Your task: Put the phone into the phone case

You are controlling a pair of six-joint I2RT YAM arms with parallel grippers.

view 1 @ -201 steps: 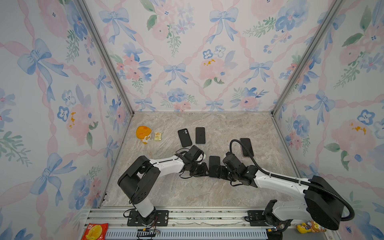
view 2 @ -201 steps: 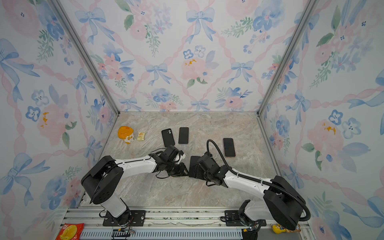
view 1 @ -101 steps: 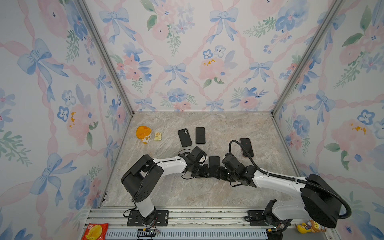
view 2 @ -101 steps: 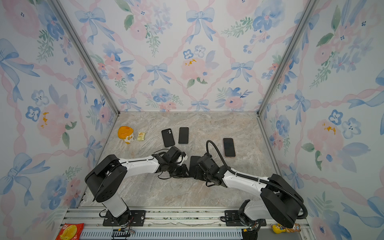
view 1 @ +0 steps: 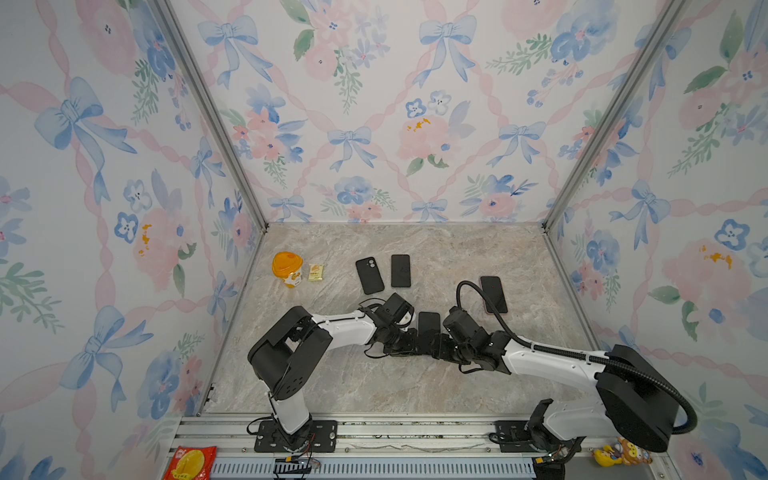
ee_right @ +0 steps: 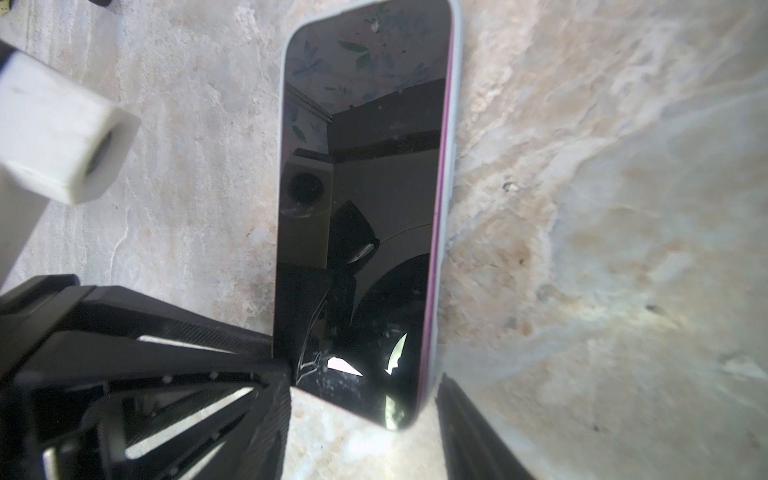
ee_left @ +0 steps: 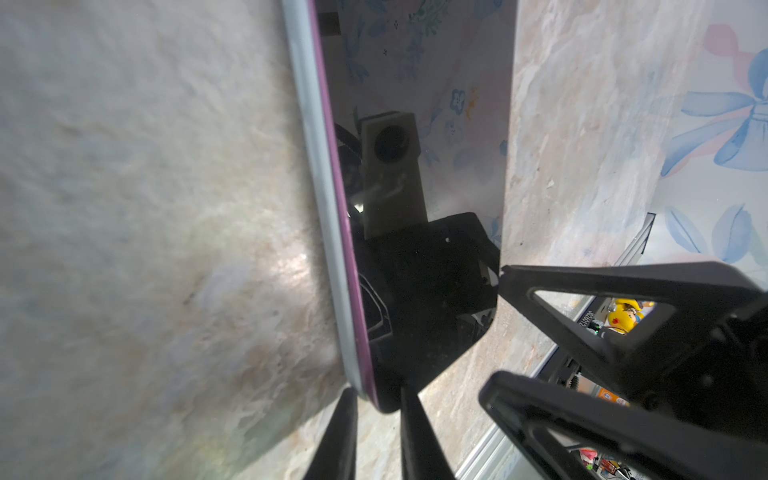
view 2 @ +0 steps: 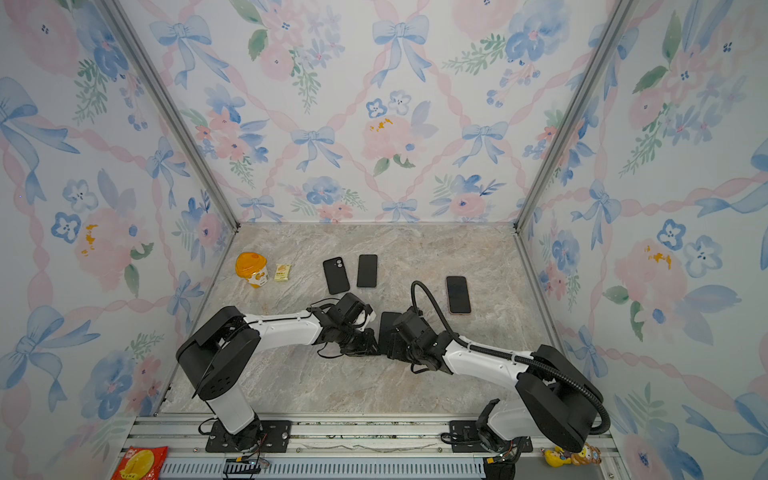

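Observation:
The phone (view 1: 429,324) (view 2: 387,322), black-screened with a purple edge, lies near the front middle of the marble floor. Its pale phone case (ee_right: 455,124) (ee_left: 316,145) shows as a rim along its long side and far end. My left gripper (view 1: 413,340) (ee_left: 377,392) reaches in from the left, its narrow jaws pinching one near corner of the phone (ee_left: 415,291). From the right, my right gripper (view 1: 438,345) (ee_right: 363,378) straddles the near right corner of the phone (ee_right: 361,166), one finger by the right long side and the other by the near end.
Farther back lie a black case with a camera cut-out (view 1: 369,275), a black phone (view 1: 400,271) and another phone (view 1: 493,294) at the right. An orange-lidded cup (view 1: 286,269) and a yellow packet (view 1: 316,272) stand back left. The metal rail (view 1: 415,432) runs along the front.
My left gripper has slid a little to the right onto the phone's corner and its jaws have narrowed. The right gripper and the phone have barely moved.

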